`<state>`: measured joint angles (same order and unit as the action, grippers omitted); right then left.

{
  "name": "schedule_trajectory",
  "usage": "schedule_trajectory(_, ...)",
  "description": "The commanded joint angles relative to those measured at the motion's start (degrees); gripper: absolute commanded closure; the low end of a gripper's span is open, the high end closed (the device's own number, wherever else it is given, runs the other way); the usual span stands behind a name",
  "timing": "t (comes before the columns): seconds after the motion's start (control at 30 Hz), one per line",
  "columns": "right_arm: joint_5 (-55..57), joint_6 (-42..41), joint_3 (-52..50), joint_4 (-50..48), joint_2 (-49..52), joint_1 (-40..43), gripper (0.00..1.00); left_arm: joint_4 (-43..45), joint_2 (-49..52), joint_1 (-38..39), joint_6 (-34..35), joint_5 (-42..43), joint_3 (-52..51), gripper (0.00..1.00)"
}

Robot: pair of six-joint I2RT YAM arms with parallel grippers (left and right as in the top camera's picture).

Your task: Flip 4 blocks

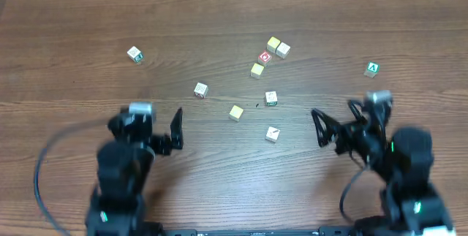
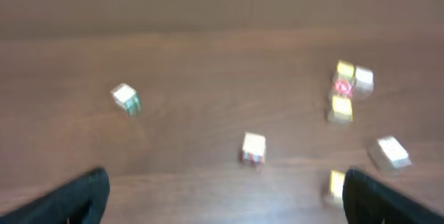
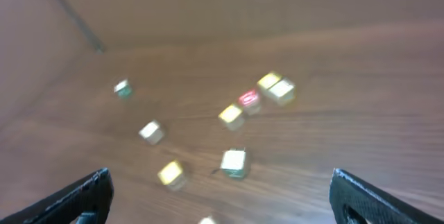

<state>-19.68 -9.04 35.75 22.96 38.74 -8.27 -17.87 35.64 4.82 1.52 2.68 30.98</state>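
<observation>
1. Wooden and pale, four blocks lie apart in the middle of the brown table [image 1: 73, 17]: a white block [image 1: 200, 90], a yellow block [image 1: 235, 112], a green-marked block [image 1: 271, 98] and a red-marked block [image 1: 272, 134].
2. Behind them sits a red-ring block [image 1: 265, 58]. A green letter block [image 1: 372, 69] is far off to the right.
3. The left gripper [image 2: 225, 193] is wide open and holds nothing.
4. The right gripper [image 3: 222, 193] is wide open and empty too.

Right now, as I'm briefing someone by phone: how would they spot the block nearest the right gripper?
On the table, find the scatter of cubes at its middle. The block is the one at the scatter's near edge, closest to the robot, left of the right gripper. Its cream top bears a red slash; the cube beyond it is green-marked.
</observation>
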Motion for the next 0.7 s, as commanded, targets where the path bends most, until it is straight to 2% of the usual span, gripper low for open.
schedule_trajectory(0.0, -12.66, 0.00, 14.60, 9.05, 15.34, 0.17, 0.00, -13.18, 16.83, -0.31, 0.61, 5.90, 18.56, 0.00)
schedule_trajectory(0.07, -16.63, 0.33, 21.92, 17.00, 23.74, 0.07, 0.00, -23.19, 25.07, -0.31, 0.66, 6.69, 27.96, 0.00)
schedule_trajectory(0.1, -17.29, 0.35, 28.20, 25.46, 31.93, -0.33, 0.00, -32.44, 32.48, -0.31, 0.66, 7.61, 36.11, 0.00)
schedule_trajectory(0.2, -17.31, 0.96, 33.05, 34.07, 41.57, -1.46, 0.00, -41.97, 41.13, -0.31, 0.63, 8.66, 43.98, 0.00)
schedule_trajectory(0.4, -11.37, 1.55, 33.64, 40.76, 53.92, -8.48, 0.00, -46.53, 51.10, -0.31, 0.63, 13.25, 45.53, 0.00)
schedule_trajectory(0.5, -5.29, 0.83, 33.64, 39.87, 55.63, -13.29, 0.00, -46.88, 54.88, -0.31, 1.55, 13.70, 45.53, 0.00)
schedule_trajectory(0.57, -1.05, -3.43, 33.59, 38.12, 55.63, -15.89, 0.00, -47.43, 57.11, -0.31, 2.36, 13.73, 45.53, 0.00)
schedule_trajectory(0.67, -2.38, -7.30, 33.59, 34.82, 55.63, -17.64, 0.00, -47.69, 59.65, -0.31, 2.34, 13.73, 45.53, 0.00)
